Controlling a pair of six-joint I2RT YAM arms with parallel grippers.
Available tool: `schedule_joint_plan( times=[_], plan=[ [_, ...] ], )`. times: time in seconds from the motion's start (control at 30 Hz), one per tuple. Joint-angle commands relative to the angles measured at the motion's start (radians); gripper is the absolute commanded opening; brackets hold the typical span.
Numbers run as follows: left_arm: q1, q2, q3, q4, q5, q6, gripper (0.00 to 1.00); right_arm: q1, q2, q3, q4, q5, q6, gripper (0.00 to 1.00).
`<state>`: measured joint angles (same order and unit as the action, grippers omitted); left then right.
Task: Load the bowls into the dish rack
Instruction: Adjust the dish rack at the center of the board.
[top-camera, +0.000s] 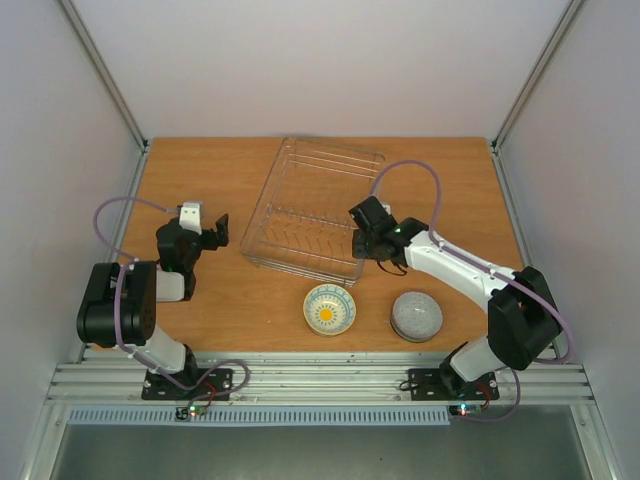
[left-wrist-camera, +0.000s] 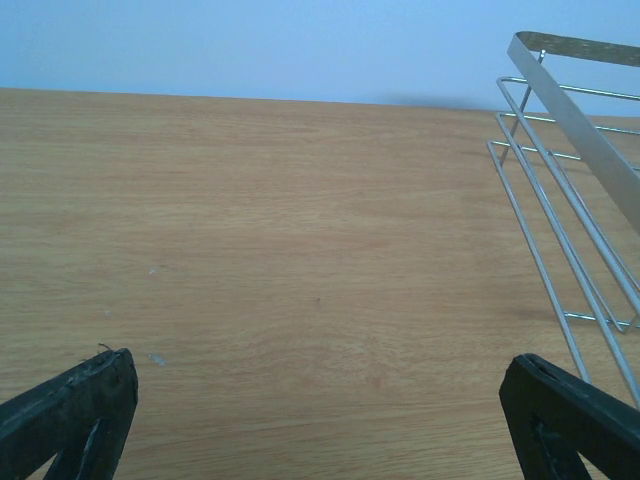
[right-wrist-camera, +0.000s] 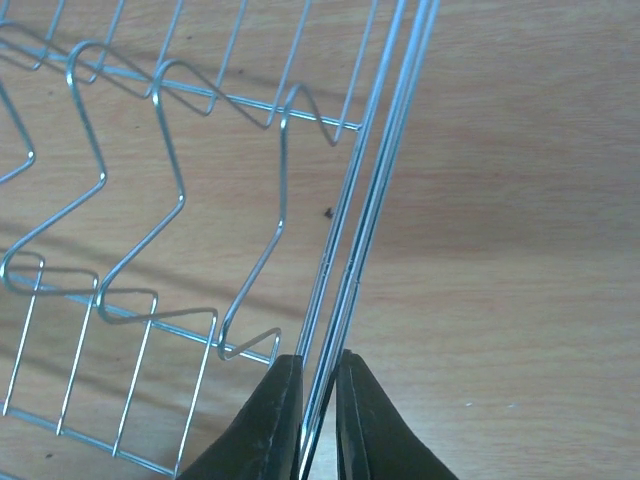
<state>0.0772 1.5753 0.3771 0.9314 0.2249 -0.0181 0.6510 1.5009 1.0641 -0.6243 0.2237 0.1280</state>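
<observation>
The right gripper was seen drawn almost fully together, its two dark fingers pressed from either side onto the stacked side wires of the dish rack. In the right wrist view these wires were seen running straight ahead from between the fingertips of the right gripper, with only a thin gap left for them. The rows of bent tines were spread out to the left of the fingers, and bare wooden table was shown to their right. No bowl was held there.

The left gripper was held wide apart with nothing between its fingers. In the left wrist view its fingertips were placed at the two lower corners of the picture. Plain tabletop was shown ahead of the left gripper, and one corner of the rack was visible ahead and to its right, apart from it.

Two bowls were left on the table, outside the rack and behind the right gripper, toward the arm bases. A yellow-patterned bowl was set upright, just beside the rack's near edge. A dotted bowl was set upright under the right forearm.
</observation>
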Motion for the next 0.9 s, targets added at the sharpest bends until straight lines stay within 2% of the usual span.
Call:
schedule_joint_plan(
  times=[0.0, 0.63, 0.87],
  plan=[
    [-0.002, -0.007, -0.003, 0.042, 0.001, 0.008, 0.99, -0.038, 0.007, 0.012, -0.017, 0.018, -0.039, 0.1],
    [-0.002, -0.007, -0.003, 0.042, 0.0, 0.008, 0.99, -0.157, 0.106, 0.159, -0.074, 0.083, -0.112, 0.11],
    [-0.002, -0.007, -0.003, 0.043, 0.001, 0.007, 0.99, -0.165, 0.141, 0.17, -0.069, 0.069, -0.112, 0.09]
  ],
)
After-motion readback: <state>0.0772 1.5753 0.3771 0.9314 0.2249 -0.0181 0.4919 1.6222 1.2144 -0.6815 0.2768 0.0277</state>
